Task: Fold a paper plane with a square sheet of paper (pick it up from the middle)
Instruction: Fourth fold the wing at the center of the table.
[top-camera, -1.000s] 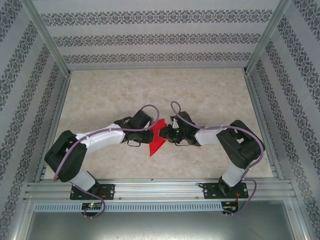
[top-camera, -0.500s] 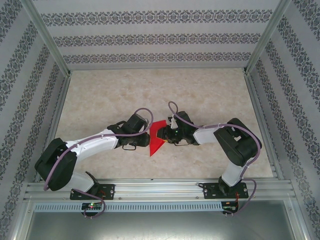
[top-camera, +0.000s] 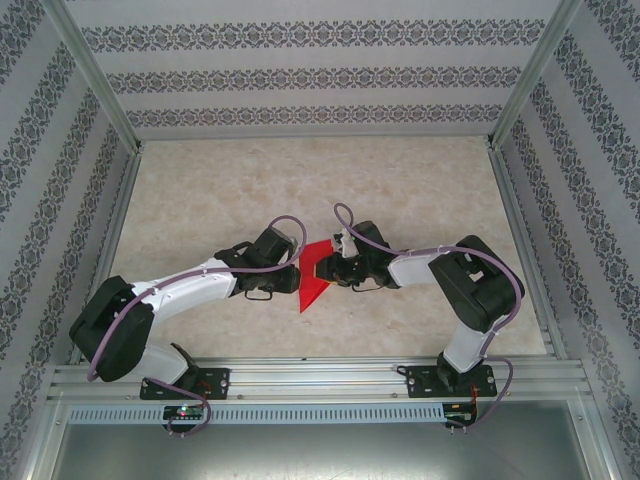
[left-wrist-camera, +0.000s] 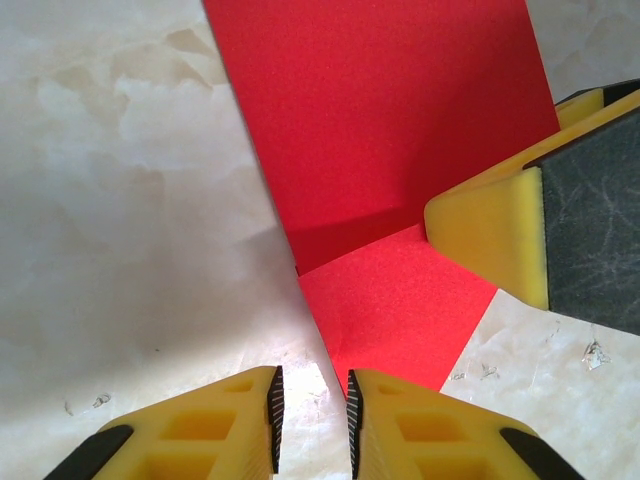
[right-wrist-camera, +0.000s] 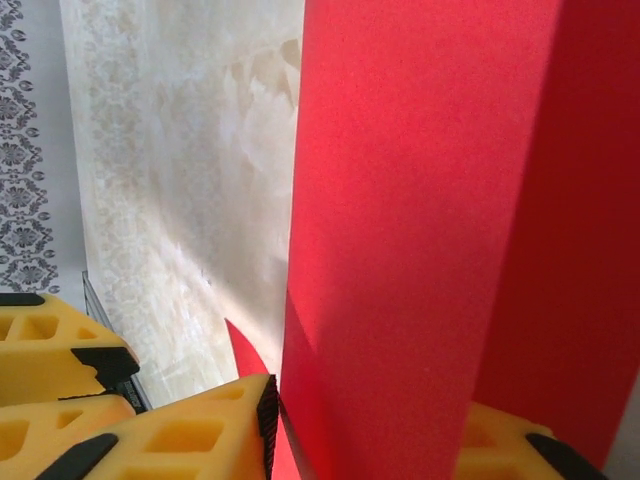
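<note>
The square sheet of paper (top-camera: 314, 282) is bright red and partly folded, lying on the table between my two grippers. In the left wrist view one part of the sheet (left-wrist-camera: 400, 300) lies flat and a large flap stands up from a crease behind it. My left gripper (left-wrist-camera: 312, 385) (top-camera: 296, 272) is open by a narrow gap at the sheet's near corner, with bare table between its fingers. My right gripper (right-wrist-camera: 365, 425) (top-camera: 330, 268) has its jaws apart with the standing red flap (right-wrist-camera: 420, 200) between them. One right finger (left-wrist-camera: 490, 240) rests on the flat part.
A beige marbled table (top-camera: 220, 190) is enclosed by patterned walls and aluminium posts (top-camera: 95, 75). A metal rail (top-camera: 320, 378) runs along the near edge, where both arm bases are bolted. Open tabletop lies behind and to both sides of the grippers.
The left arm has swung lower and its elbow moved left, and its jaws parted slightly. The right gripper edged left. The sheet's upper flap has changed shape.
</note>
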